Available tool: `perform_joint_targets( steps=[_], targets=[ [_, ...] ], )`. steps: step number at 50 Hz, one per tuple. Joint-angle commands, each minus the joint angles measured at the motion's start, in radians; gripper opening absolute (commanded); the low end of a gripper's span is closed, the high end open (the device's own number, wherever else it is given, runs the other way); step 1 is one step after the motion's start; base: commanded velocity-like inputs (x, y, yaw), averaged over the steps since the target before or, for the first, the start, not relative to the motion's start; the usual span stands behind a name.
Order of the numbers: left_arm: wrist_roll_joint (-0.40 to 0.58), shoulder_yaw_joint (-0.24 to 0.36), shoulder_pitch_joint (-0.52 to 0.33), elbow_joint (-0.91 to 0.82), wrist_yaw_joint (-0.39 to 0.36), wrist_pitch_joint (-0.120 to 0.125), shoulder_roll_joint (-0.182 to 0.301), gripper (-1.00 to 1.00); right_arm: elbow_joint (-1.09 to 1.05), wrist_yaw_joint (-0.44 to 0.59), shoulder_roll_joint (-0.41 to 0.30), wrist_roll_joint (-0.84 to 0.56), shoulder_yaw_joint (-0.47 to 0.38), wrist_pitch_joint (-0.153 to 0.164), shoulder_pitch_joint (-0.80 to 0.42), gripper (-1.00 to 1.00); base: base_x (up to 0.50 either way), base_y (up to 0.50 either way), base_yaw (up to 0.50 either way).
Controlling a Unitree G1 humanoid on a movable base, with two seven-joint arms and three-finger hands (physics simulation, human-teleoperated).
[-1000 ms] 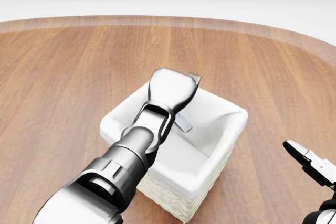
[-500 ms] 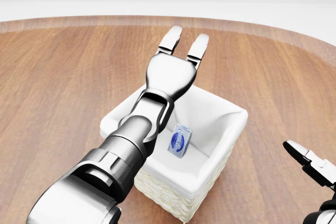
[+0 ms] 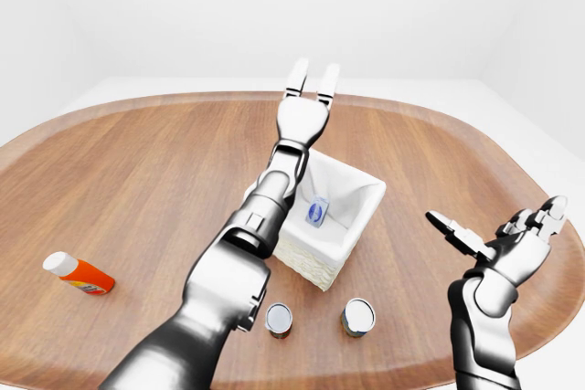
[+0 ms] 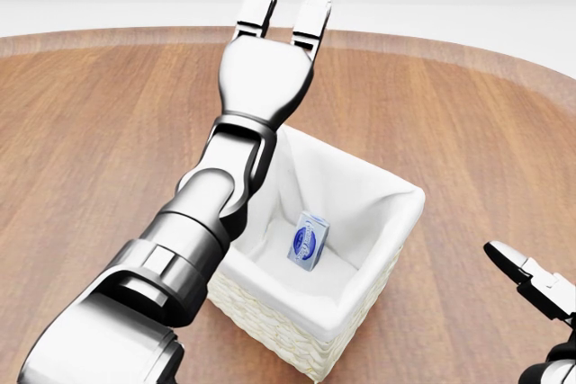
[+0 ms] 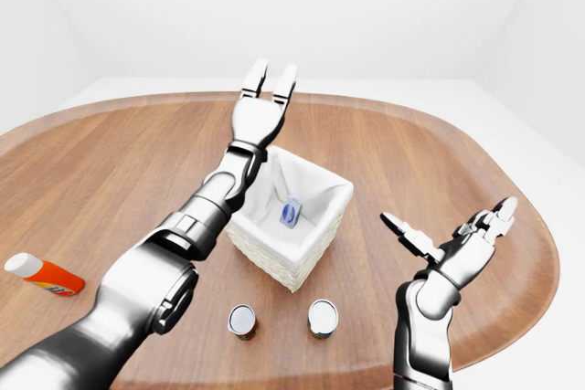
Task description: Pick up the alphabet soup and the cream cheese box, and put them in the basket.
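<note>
Head view close, looking down on basket; eye views wider, sharing it.

The left arm hides the basket's left rim (head view); the cans' labels are unreadable.

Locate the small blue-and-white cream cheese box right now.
The small blue-and-white cream cheese box sits inside the white-lined wicker basket, centre-right in the head view, below the open left hand.

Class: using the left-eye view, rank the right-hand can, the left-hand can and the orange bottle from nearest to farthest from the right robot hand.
From the right robot hand:
1. Right-hand can, bottom centre.
2. Left-hand can, to its left.
3. Orange bottle, far left.
</note>
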Motion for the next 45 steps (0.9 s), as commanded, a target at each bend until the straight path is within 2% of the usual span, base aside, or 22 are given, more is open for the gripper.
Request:
perform_joint_targets(
  steps=[1, 4, 7, 10, 15, 21, 30, 32, 34, 45],
  targets=[
    [-0.032, 0.002, 0.038, -0.131, 0.017, 0.013, 0.042, 1.0, 0.005, 0.0, -0.002, 0.001, 0.0, 0.0, -0.003, 1.0, 0.0, 0.0, 0.0],
    [-0.03, 0.006, 0.071, -0.21, -0.004, 0.013, 0.051, 1.0, 0.006, 0.0, -0.002, 0.001, 0.0, 0.0, -0.004, 1.0, 0.0, 0.0, 0.0],
    [-0.014, 0.009, 0.106, -0.277, 0.005, 0.013, 0.062, 1.0, 0.004, 0.0, -0.002, 0.002, -0.001, 0.0, -0.003, 1.0, 0.0, 0.0, 0.0],
    [-0.042, 0.027, 0.134, -0.333, -0.002, 0.013, 0.07, 1.0, -0.003, 0.0, -0.003, 0.003, -0.001, 0.0, -0.003, 1.0, 0.0, 0.0, 0.0],
    [-0.07, 0.053, 0.211, -0.529, -0.009, 0.013, 0.098, 1.0, 0.015, 0.0, -0.004, 0.001, 0.0, 0.0, -0.007, 1.0, 0.0, 0.0, 0.0],
    [-0.087, 0.069, 0.291, -0.705, -0.079, 0.013, 0.132, 1.0, 0.013, 0.0, -0.003, 0.002, 0.001, 0.0, -0.004, 1.0, 0.0, 0.0, 0.0],
    [-0.119, 0.089, 0.396, -0.806, -0.089, 0.013, 0.165, 1.0, 0.001, 0.0, -0.001, -0.002, 0.002, 0.0, 0.001, 1.0, 0.0, 0.0, 0.0],
    [-0.166, 0.101, 0.424, -0.844, -0.106, 0.013, 0.162, 1.0, 0.006, 0.0, -0.001, -0.002, 0.001, 0.0, 0.0, 1.0, 0.0, 0.0, 0.0],
    [-0.139, 0.093, 0.456, -0.886, -0.113, 0.013, 0.171, 1.0, 0.004, 0.0, -0.001, -0.002, 0.001, 0.0, 0.0, 1.0, 0.0, 0.0, 0.0],
    [-0.185, 0.141, 0.576, -1.065, -0.163, 0.013, 0.214, 1.0, 0.005, 0.0, 0.0, -0.006, 0.002, 0.0, 0.0, 1.0, 0.0, 0.0, 0.0]
  ],
)
